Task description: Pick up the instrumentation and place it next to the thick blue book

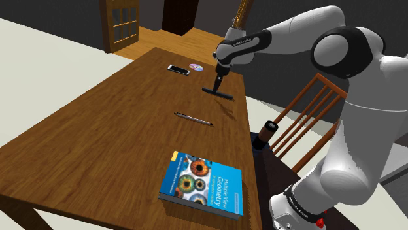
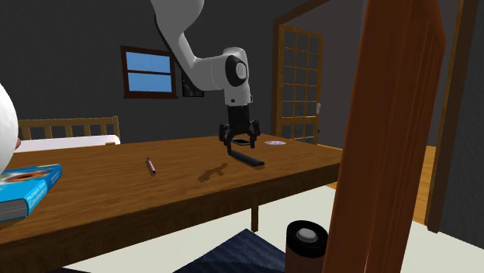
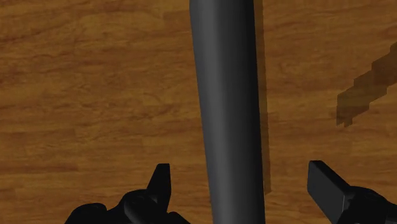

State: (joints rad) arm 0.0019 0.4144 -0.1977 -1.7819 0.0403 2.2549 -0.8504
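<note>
Item: dark bar-shaped instrument [image 3: 229,108], flat on the wooden bench [image 3: 95,95], lying between the fingers [image 3: 160,183]. Fingers: spread wide, gripping nothing. Blue book [image 1: 203,185]: well apart from the fingers.

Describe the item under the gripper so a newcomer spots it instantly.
On the wooden table, at the end with the phone and disc, a dark grey bar lies right below the open gripper. It is wider and darker than the thin pen mid-table.
</note>
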